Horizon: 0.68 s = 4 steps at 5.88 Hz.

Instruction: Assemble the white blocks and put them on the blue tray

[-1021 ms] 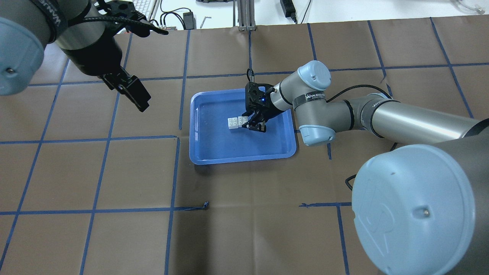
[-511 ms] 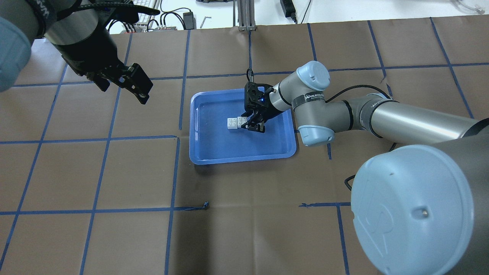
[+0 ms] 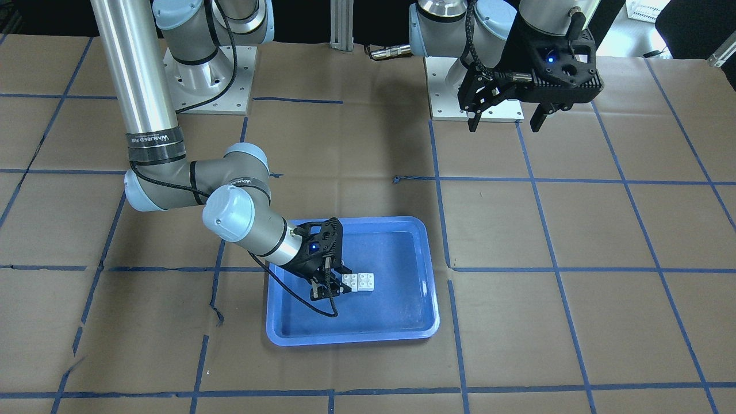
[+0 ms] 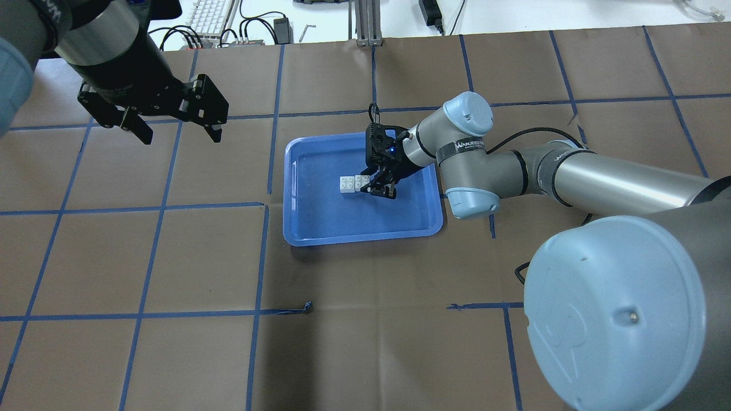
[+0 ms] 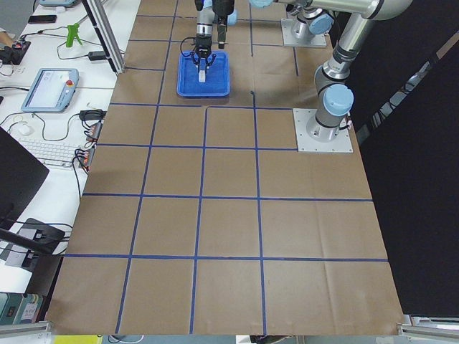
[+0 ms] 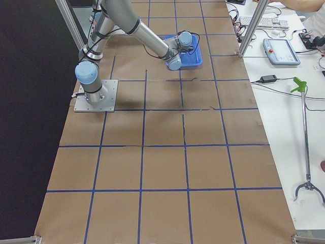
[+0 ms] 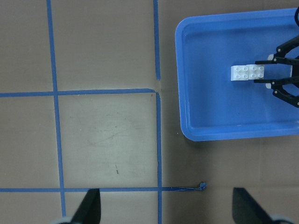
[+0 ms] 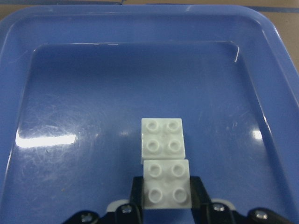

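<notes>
The two white blocks sit side by side on the floor of the blue tray [image 4: 354, 220], touching. My right gripper [image 4: 378, 189] reaches low into the tray, its jaws closed on the sides of the nearer white block [image 8: 167, 186]; the other white block [image 8: 162, 140] lies just beyond it. In the front view the right gripper [image 3: 333, 283] holds the block [image 3: 349, 280] beside its partner [image 3: 365, 281], over the tray [image 3: 374, 316]. My left gripper [image 4: 174, 128] hangs open and empty, high over the table left of the tray; it also shows in the front view [image 3: 505, 125].
Brown paper with a blue tape grid covers the table. A torn tape end [image 4: 308, 307] lies in front of the tray. The left wrist view looks down on the tray [image 7: 219, 112] and both blocks [image 7: 247, 72]. Cables and a keyboard [image 4: 211, 11] lie beyond the far edge.
My left gripper has turned in place so both fingers show spread open. The right gripper and the blocks have barely moved.
</notes>
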Each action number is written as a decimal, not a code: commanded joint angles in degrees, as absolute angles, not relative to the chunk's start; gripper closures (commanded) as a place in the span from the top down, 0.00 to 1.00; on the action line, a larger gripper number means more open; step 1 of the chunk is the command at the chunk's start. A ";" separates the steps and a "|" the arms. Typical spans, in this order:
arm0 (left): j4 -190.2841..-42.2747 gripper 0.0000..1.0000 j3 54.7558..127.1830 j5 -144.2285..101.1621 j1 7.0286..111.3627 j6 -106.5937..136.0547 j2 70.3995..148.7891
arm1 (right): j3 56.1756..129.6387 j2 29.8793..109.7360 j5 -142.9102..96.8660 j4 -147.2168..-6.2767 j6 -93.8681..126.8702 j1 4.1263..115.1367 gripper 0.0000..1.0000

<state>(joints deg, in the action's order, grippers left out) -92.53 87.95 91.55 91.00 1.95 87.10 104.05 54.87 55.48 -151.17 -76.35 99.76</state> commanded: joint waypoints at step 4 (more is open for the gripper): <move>-92.37 0.99 87.98 91.49 91.05 2.90 87.01 | 104.06 54.84 55.55 -151.08 -76.29 99.76 0.47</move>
<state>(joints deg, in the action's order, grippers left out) -92.37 87.94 91.49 91.05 2.89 87.01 104.09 54.80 55.61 -151.02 -76.31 99.76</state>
